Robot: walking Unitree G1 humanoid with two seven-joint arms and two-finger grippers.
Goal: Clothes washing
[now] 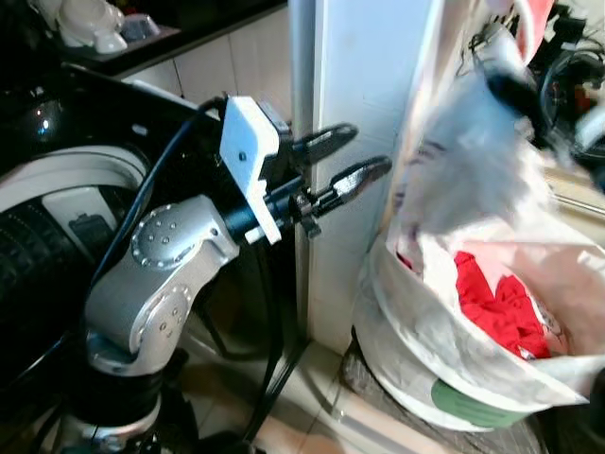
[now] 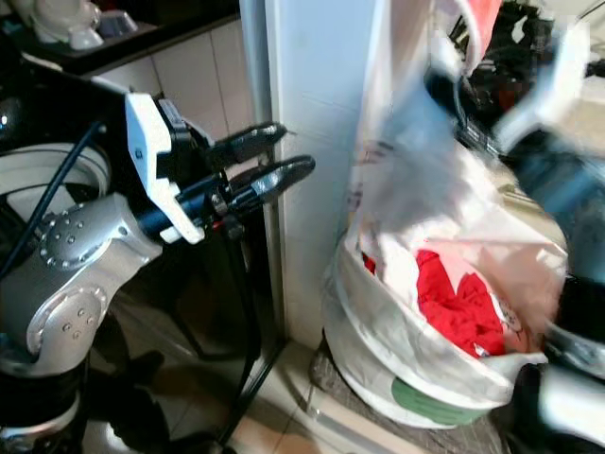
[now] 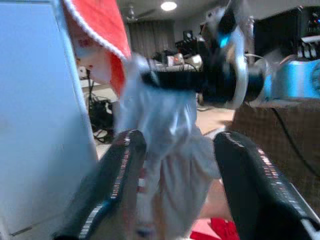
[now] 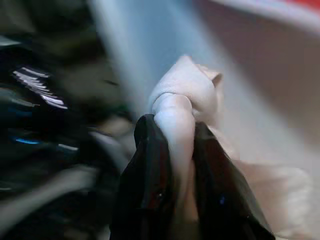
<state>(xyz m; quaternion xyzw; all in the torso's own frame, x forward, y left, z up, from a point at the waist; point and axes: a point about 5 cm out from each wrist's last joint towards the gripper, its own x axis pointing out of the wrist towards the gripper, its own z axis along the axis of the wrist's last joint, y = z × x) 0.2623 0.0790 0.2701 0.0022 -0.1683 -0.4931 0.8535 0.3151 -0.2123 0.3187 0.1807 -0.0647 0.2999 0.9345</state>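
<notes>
Crumpled pale cloth (image 4: 182, 107) in right gripper (image 4: 175, 150).

Nothing readable anywhere, honestly. The white laundry bag (image 1: 444, 369) below the right gripper (image 4: 172, 165) has a green patch, but it's too blurred for letters.

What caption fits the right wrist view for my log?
Right hand shut on a bunched pale garment, lifted above the laundry bag.
</notes>
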